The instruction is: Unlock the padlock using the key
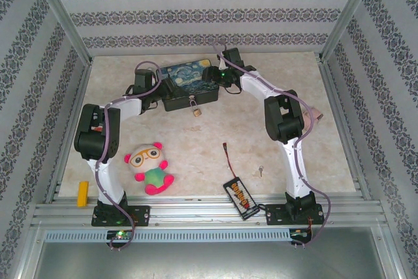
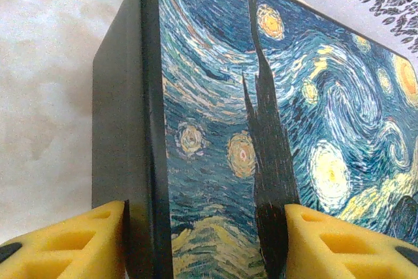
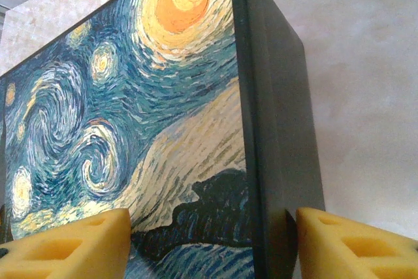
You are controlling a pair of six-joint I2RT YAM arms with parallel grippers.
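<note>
At the far middle of the table point(image 1: 294, 161), your left claw point(image 2: 206, 253) is spread wide over one end of the painted box point(image 2: 294, 96). One of its yellow fingers point(image 2: 65, 246) sits right against the dark side wall and the other lies over the painted lid, so the lid's edge runs between them. It's straddling, not clamped on anything as far as you can see. Your right claw point(image 3: 212, 249) is the mirror of that at the other end: jaws wide, one finger over the lid, one just beside the side wall.

Stuff that's hard to read:
- **Wrist views:** both cut the fingers off at the bottom edge, and the box runs out of frame.
- **View from above:** the wrists and cables cover the claws, so you can't judge the jaws there.
- **Padlock:** the padlock point(image 1: 195, 108) hangs at the middle of the box's front wall. It's too small to tell whether its shackle is closed.
- **Key:** the key point(image 1: 260, 170) lies on the table well apart from the box, near the right arm point(image 1: 287, 135). It's just a silvery speck.

Head count:
- two arms
- two claws
- one box
- one padlock
- one key
- one stuffed toy point(image 1: 151, 166) beside the left arm point(image 1: 98, 142)
- one red-and-black wire point(image 1: 240, 196) with a black board near the front edge
- one yellow block point(image 1: 83, 193) at the front left
</note>
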